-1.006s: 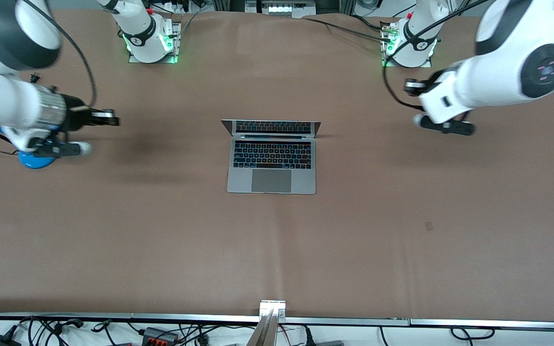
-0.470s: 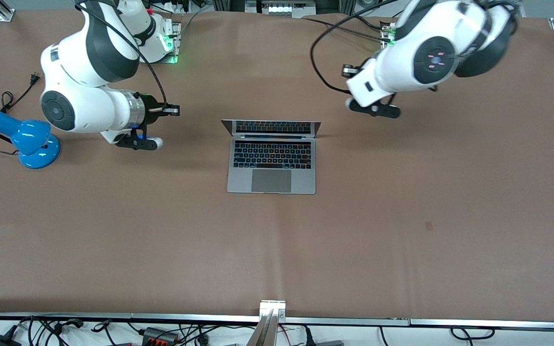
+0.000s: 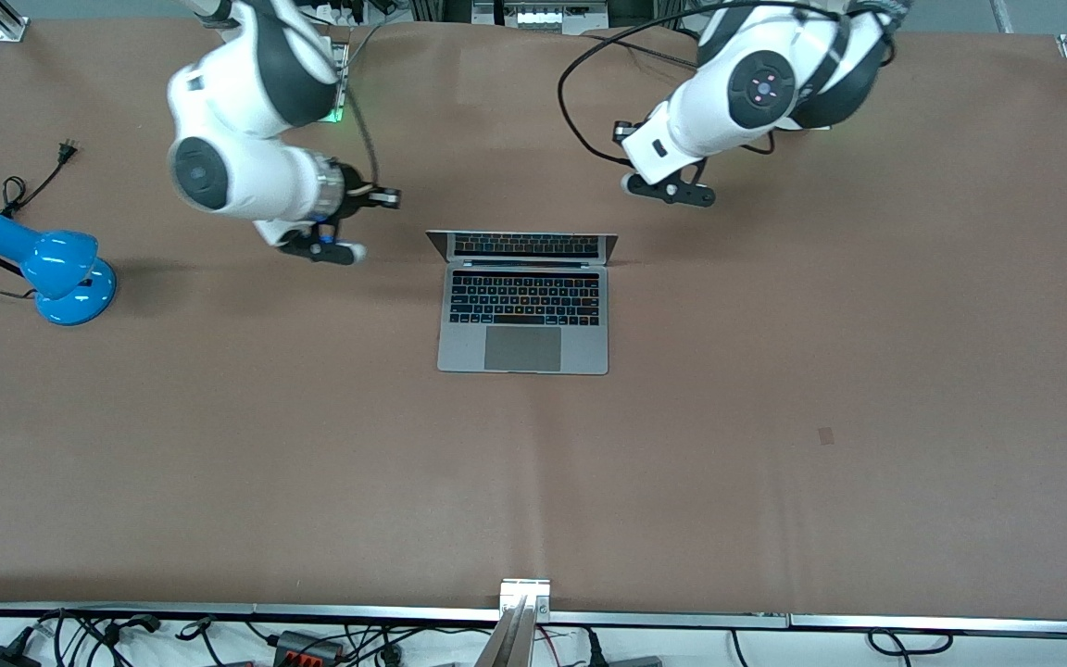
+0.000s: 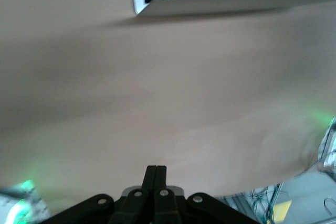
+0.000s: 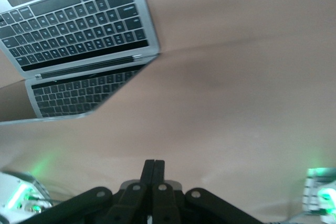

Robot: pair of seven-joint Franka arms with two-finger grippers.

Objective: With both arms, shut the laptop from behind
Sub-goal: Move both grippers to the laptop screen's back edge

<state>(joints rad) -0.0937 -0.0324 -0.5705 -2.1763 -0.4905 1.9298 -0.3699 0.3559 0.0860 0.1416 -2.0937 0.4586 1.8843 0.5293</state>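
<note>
Risk is being judged here mainly from the uneven standing of the two hands. The laptop is lying open in the middle of the worktop, its keyboard facing the front camera and its lid standing up at the edge nearer to the robots' bases. If the lid is being pushed by one hand before the other one is arriving, the thin lid may be twisted, or the whole laptop may be turned and slid on the smooth cover. If the push is being given too low, near the hinge, the base may be shoved toward the front camera and the lid may not be folded at all. A fast push may also let the lid be slammed down on the keys.

The right hand is being held over the worktop near the lid's corner at the right arm's end, with its fingers pressed together and holding nothing. The left hand is being held over the bare worktop between the lid and the left arm's base, apart from the lid; its fingers are pressed together too, and nothing is being pinched. Neither hand is touching the laptop. A blue lamp is standing well apart, at the right arm's end.
</note>
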